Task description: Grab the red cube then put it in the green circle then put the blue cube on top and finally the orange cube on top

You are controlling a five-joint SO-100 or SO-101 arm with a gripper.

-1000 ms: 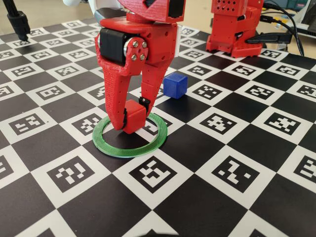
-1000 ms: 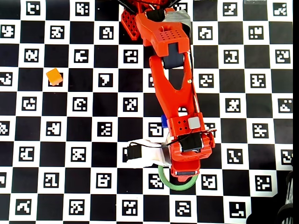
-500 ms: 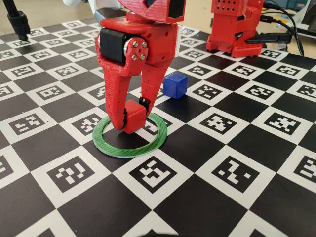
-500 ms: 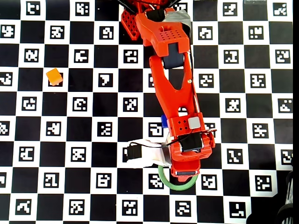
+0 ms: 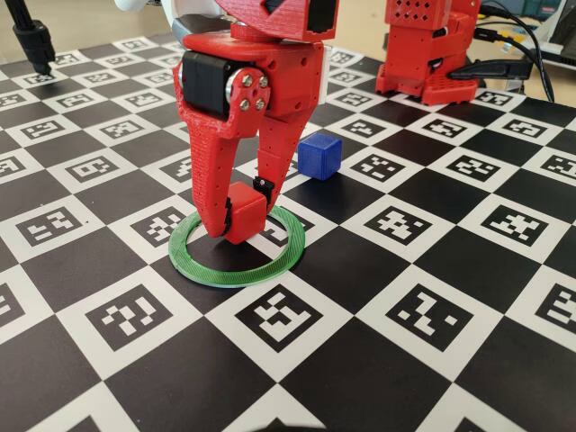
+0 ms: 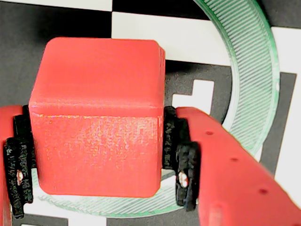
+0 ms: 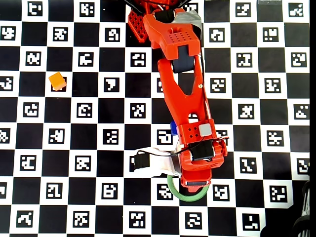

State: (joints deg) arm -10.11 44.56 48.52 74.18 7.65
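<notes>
Nothing had shifted vs the frames a sec earlier: arm, cubes and ring sat exactly as before. The gripper was clamped on the red cube, jaws narrowed to cube width w/ pads on both side faces, cube at board level inside the green circle, so release looked due next. The blue cube lay just beyond the ring, behind the gripper in the fixed view; the orange cube was well apart, upper left in the overhead view.

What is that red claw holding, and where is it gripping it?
It holds the red cube, with the gripper shut on it. Its two fingers press on opposite side faces, just over the green circle.
</notes>
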